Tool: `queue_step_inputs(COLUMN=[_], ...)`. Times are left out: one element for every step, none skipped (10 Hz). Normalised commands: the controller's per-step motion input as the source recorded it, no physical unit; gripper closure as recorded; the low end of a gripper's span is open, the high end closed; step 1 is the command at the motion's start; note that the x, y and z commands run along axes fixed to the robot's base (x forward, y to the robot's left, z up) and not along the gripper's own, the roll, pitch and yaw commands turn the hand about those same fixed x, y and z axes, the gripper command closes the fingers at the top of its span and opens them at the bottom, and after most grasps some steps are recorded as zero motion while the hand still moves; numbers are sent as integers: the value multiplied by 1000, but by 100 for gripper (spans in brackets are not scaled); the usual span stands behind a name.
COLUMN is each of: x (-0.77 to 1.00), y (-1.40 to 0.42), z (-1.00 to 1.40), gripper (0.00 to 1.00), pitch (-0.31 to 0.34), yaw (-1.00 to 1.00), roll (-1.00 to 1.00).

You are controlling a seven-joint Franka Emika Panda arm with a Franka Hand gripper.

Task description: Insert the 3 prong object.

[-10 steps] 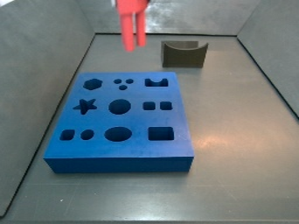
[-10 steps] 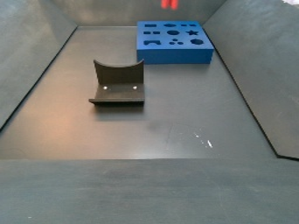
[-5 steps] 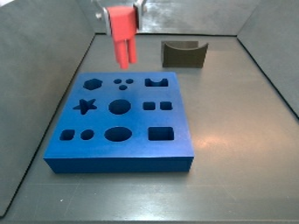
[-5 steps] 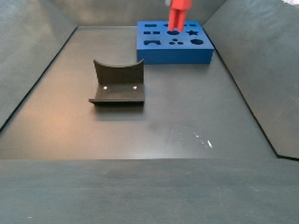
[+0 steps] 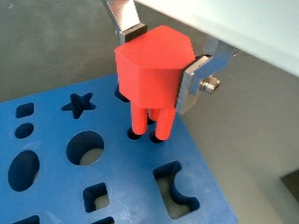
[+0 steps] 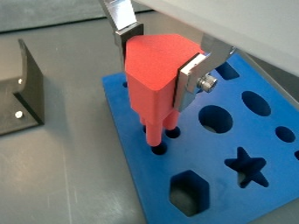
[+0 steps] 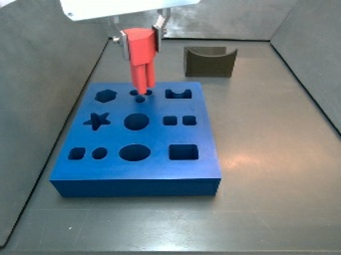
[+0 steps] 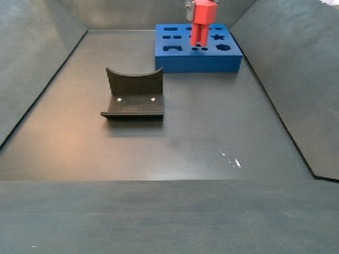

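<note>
Hand [image 5: 163, 66] is clamped on the 3 prong object [image 5: 152, 74]: silver fingers [image 5: 197, 77] press flat against two opposite sides of the red-orange block, also seen in a wrist view [image 6: 158, 74]. Piece hangs upright, prongs down.

Prong tips [image 5: 149, 131] sit at the cluster of small round holes in the blue board [image 5: 59, 188]; in both wrist views the tips look just above the holes, not yet inside. Body of the piece is above the board surface.

Board's other cut-outs hold nothing: star [image 5: 79, 105], large round hole [image 5: 84, 149], oval, squares, hexagon [image 6: 191, 192], and a crown-shaped notch [image 7: 180, 93].

In a side view the piece [image 7: 139, 62] stands over the board's far edge, between the hexagon and the notch, with the hand [image 7: 139, 30] directly above it. Board [image 7: 134, 169] lies flat on the grey desk [image 7: 266, 199].

Further back, the fixture [image 7: 210, 61] stands on the desk well apart from the board; in a side view [image 8: 133, 94] it's much nearer the camera than the board [image 8: 196, 60].

No readable writing or labels.
</note>
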Motion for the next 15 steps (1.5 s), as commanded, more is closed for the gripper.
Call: queue_step_inputs(x=[-77,-34,0,100,163,200,163,171,126,43,57,197,226,186,63], y=[-137,-51,0,0,-17,-71,-146,-177,-157,-100,-57,-23,0,0,0], z=[-131,-171,-197,-223,-260,-274,-303,-254,-271,-423,-566,-549,-549,-546,-577], gripper=[100,100,100,100,100,100,100,100,100,100,100,100,100,100,100], pitch=[116,84,130,197,211,171,110,70,60,63,26,20,0,0,3], yaw=[317,329,271,231,109,-3,-171,-214,-194,-11,0,0,11,11,17], roll=[267,227,239,291,266,124,60,10,20,110,166,146,143,227,374])
